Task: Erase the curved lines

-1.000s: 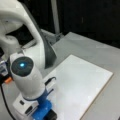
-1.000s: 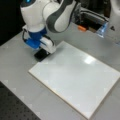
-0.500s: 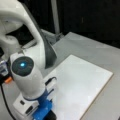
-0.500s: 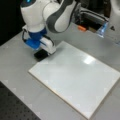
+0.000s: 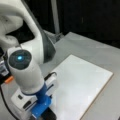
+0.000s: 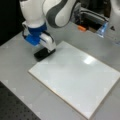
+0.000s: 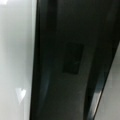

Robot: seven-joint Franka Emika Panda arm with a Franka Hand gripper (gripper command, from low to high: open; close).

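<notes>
A white rectangular board [image 5: 82, 87] [image 6: 75, 77] lies flat on the grey table. No dark squiggle shows on it in any view; its surface looks blank, with only a glare spot. My gripper [image 6: 46, 51] [image 5: 46, 110] stands at the middle of the board's short edge, at a front view's left, open over a black eraser block [image 6: 42, 54] [image 5: 49, 115]. The block rests low, at the board's edge, partly off it. In the wrist view the eraser [image 7: 72, 60] fills most of the frame as a dark slab, with the board [image 7: 15, 50] white beside it.
A small orange part [image 6: 81, 28] and a bluish clear piece [image 6: 103, 28] sit by equipment at a front view's top. A black perforated mat [image 6: 15, 105] lies off the table's lower left. A grey post [image 5: 55, 17] rises behind the table.
The gripper has opened and risen a little. The board has not moved.
</notes>
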